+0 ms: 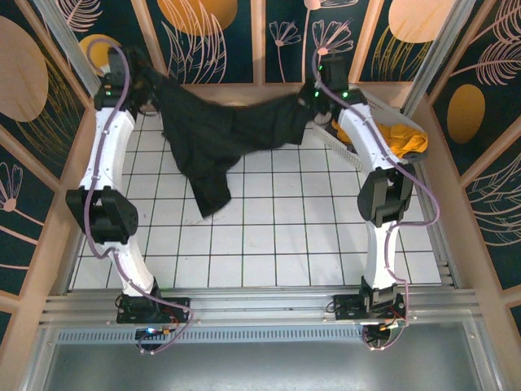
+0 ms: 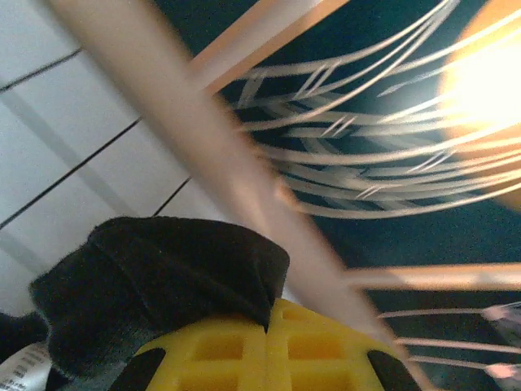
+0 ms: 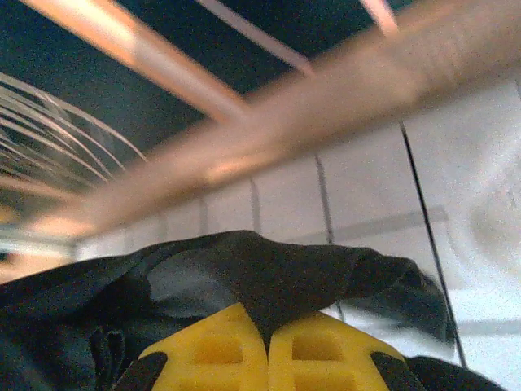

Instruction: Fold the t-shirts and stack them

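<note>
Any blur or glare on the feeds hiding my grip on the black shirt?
Left wrist: motion blur streaks the pale wooden frame bar, glare blows out the orange wall disc, the plain black cloth t-shirt pinched in the left gripper reads clearly. Right wrist: background soft, right gripper's pinch visible. Top external: room sharp, evenly lit, grippers and shirt motion-blurred; shirt folds lose detail.
</note>
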Robot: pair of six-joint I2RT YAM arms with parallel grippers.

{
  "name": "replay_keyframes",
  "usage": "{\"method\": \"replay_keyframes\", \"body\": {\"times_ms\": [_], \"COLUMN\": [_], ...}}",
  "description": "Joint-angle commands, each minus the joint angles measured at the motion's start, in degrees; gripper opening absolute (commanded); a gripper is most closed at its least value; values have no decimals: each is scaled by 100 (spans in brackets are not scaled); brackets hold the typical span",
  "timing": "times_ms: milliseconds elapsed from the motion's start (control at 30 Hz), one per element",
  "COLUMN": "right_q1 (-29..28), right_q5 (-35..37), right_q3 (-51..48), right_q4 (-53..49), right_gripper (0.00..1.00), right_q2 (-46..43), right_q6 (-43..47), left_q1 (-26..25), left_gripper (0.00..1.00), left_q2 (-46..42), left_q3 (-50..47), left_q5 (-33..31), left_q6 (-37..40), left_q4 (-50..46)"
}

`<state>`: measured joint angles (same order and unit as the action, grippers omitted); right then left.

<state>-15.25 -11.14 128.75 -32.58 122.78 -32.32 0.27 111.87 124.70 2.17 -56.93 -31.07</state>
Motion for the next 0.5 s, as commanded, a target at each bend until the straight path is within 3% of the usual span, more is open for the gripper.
{"method": "replay_keyframes", "body": {"times_ms": [0, 100, 167, 233, 400, 467], "right_q1": [203, 324, 330, 313, 167, 127], "right_q5": [-266, -178, -77, -23, 22, -266], "right_q3": [1019, 879, 154, -825, -3734, -4783], "right_q4": [-427, -178, 176, 472, 741, 778], "right_gripper": [0, 0, 0, 0, 0, 19], "right_q2": [207, -231, -789, -1384, -2534, -2659], "right_q6": [-218, -316, -297, -336, -402, -363], "left_q1": [314, 430, 429, 430, 425, 429], "left_gripper": [0, 0, 0, 0, 1, 12], "left_q2": [108, -157, -674, -1510, -3651, -4043], "left_q3": [1269, 1485, 898, -324, -4533, -5558], "left_q5": [360, 258, 48, -286, -1774, -1930], "left_q6": [204, 124, 138, 26, -866, -777], "left_q4": [704, 1085, 1359, 1686, 1776, 1780]}}
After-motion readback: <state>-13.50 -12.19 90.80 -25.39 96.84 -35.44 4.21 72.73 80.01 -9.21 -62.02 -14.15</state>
